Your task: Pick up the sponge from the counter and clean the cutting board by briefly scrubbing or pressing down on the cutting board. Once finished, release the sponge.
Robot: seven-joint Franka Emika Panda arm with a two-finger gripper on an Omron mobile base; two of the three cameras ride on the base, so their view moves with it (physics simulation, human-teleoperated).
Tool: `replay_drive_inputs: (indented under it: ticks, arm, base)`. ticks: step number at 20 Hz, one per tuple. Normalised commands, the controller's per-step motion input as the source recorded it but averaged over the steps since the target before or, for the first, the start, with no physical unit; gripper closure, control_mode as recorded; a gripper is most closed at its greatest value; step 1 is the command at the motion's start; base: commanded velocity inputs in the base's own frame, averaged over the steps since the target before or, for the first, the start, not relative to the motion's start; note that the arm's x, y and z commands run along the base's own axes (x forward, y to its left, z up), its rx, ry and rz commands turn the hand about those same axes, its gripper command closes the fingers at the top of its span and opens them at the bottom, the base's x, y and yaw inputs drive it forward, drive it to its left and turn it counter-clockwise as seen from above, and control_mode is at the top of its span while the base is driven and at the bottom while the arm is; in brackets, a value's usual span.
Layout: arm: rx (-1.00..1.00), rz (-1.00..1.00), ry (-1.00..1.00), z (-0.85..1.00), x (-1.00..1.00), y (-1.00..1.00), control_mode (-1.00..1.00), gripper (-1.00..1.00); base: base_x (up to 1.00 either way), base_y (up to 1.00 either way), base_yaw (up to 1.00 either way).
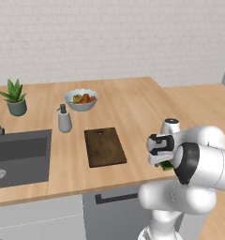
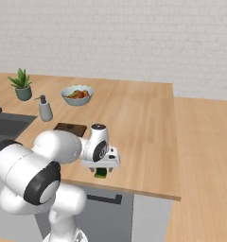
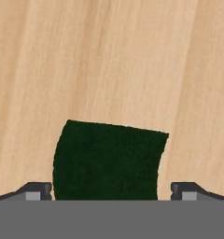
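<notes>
Straddling sponge (image 3: pixel 107 161) nr counter (image 1: pixel 133 101) front edge, hand (image 3: pixel 111 190) spread, ungripped.

Sponge (image 3: pixel 107 161) right of cutting board (image 1: pixel 104 146), probably.

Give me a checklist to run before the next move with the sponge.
1. Sponge between the fingers: ok, one tip on each side in the hand view.
2. Gripper shut on sponge: no; small gaps show at both tips.
3. Sponge lifted off the counter: no.
4. Cutting board bare: ok, nothing lies on it.
5. Path to board: ok, the soap dispenser and bowl stand behind it.
</notes>
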Motion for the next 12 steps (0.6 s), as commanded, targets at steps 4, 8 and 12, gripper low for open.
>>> replay_drive_inputs:
  ticks: [4, 8, 12]
  arm:
    - [0.01, 0.01, 0.0, -0.09, -0.01, 0.19, -1.0, 1.0]
    - [0.04, 0.01, 0.0, -0.09, 0.0, 0.15, -1.0, 1.0]
    - [0.07, 0.01, 0.0, -0.04, 0.0, 0.05, -1.0, 1.0]
  base:
    - [0.0, 0.0, 0.0]
    - [0.0, 0.0, 0.0]
    - [0.0, 0.0, 0.0]
